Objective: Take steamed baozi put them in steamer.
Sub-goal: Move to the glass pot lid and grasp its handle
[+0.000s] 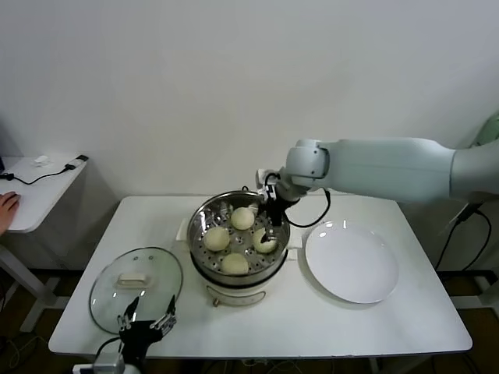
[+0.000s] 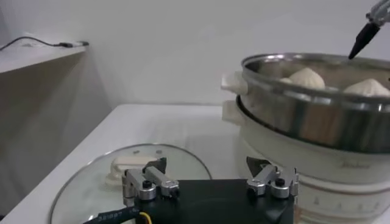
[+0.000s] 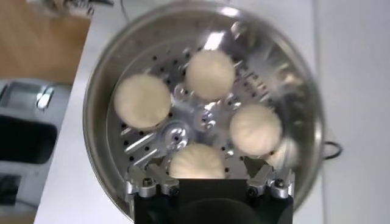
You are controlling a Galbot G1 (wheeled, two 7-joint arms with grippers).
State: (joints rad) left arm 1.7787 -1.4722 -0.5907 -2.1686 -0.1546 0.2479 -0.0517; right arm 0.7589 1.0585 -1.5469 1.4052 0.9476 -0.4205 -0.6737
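From the head view the steamer [image 1: 239, 241] stands mid-table on a white table [image 1: 390, 327], with four steamed baozi [image 1: 234, 263] lying on its perforated tray. To its right lies a flat white plate [image 1: 351, 261], bare; to its left, the glass lid [image 1: 136, 288] rests flat on the table with its white handle up. The right gripper [image 1: 269, 222] hangs over the far right part of the pot, just above the buns.

The right wrist view looks straight down into the steamer [image 3: 103, 79] and shows what the head view only hints at: the four buns ring the tray's centre, apart from one another, and the right gripper [image 3: 210, 182] has its jaws spread wide, one on either side of the nearest bun [image 3: 196, 163], holding nothing.

The left wrist view gives the side of the pot [image 2: 317, 115] on its white base, bun tops showing above the rim, and the left gripper [image 2: 210, 182], jaws apart and empty, raised above the table's near edge by the lid [image 2: 122, 176].
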